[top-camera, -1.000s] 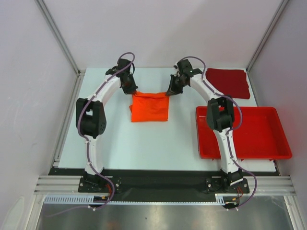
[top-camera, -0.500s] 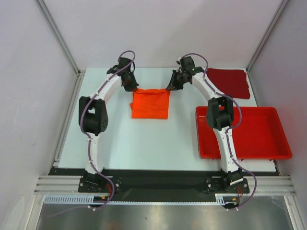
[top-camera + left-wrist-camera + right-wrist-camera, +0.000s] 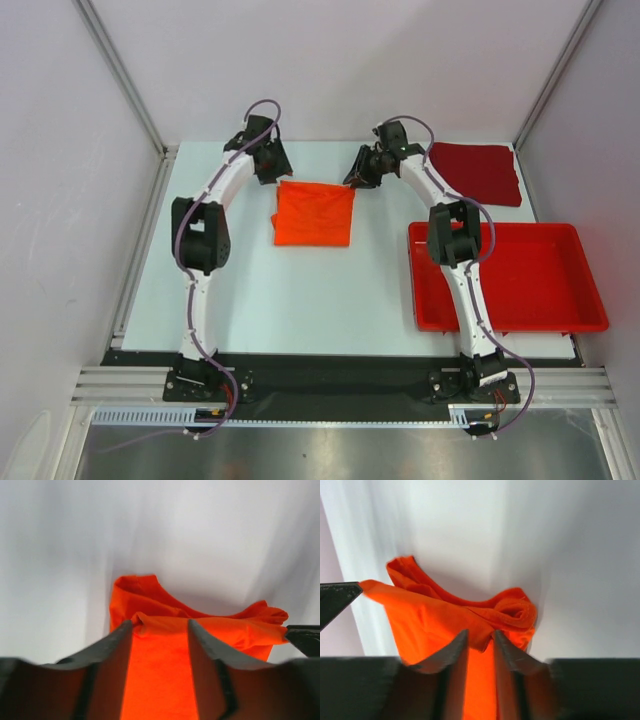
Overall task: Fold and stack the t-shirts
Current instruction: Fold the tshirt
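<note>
The left gripper (image 3: 160,625) holds its jaws well apart, straddling the far edge of the orange t-shirt (image 3: 314,214). The right gripper (image 3: 480,634) has its jaws only narrowly parted over the same rumpled edge, at the corner nearer the red tray (image 3: 540,285). The orange t-shirt lies folded on the table (image 3: 300,300), left of the tray and apart from it. The dark red t-shirt (image 3: 477,170), a folded square, lies just beyond the tray's far side.
</note>
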Motion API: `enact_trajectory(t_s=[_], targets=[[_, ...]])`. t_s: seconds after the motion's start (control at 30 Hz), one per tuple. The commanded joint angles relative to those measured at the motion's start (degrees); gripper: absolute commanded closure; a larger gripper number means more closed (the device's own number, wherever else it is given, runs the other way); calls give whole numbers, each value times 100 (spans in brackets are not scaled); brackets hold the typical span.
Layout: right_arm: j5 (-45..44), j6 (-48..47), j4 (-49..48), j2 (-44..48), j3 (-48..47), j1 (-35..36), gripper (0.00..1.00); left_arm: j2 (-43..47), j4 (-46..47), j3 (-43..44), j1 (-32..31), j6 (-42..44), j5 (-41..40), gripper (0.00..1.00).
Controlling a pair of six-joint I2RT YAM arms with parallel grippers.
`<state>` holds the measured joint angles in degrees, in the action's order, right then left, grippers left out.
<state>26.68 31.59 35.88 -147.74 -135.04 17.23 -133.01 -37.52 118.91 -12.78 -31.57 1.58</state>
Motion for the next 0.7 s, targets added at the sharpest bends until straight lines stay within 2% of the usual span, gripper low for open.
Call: enact_trajectory(t_s=[0.0, 0.1, 0.13, 0.23, 0.27, 0.3, 0.37, 0.4, 0.47, 0.5, 0.57, 0.6, 0.67], targets=[[14, 163, -178, 105, -549, -97, 61, 266, 281, 606, 100, 142, -324, 42], [-215, -12, 181, 438, -567, -106, 51, 730, 192, 520, 100, 239, -396, 39], [-198, -74, 270, 526, -497, -115, 50, 915, 244, 162, 91, 274, -300, 39], [-197, -354, 367, 983, 64, -1, 47, 1591, 665, -630, 47, 336, 217, 50], [-241, -434, 359, 1219, 205, 43, 47, 1724, 910, -1155, 38, 319, 393, 59], [-268, -504, 324, 1300, 485, 139, 48, 1830, 1035, -1395, 38, 284, 587, 63], [37, -523, 88, 1432, 741, 210, 52, 1980, 1472, -2008, 38, 126, 1234, 75], [126, -505, 25, 1424, 890, 280, 65, 1998, 1615, -2169, 38, 64, 1422, 77], [285, -435, -211, 1415, 1014, 368, 75, 1911, 1948, -2469, 38, -76, 1887, 84], [364, -400, -309, 1380, 1067, 394, 84, 1876, 2028, -2530, 30, -121, 2002, 85], [557, -268, -746, 1336, 1322, 439, 93, 1727, 2213, -2636, 21, -156, 2108, 90], [593, -129, -862, 1292, 1375, 439, 100, 1648, 2257, -2636, 29, -156, 2127, 90], [698, -14, -1186, 1108, 1454, 412, 100, 1411, 2319, -2566, 29, -95, 2101, 91]])
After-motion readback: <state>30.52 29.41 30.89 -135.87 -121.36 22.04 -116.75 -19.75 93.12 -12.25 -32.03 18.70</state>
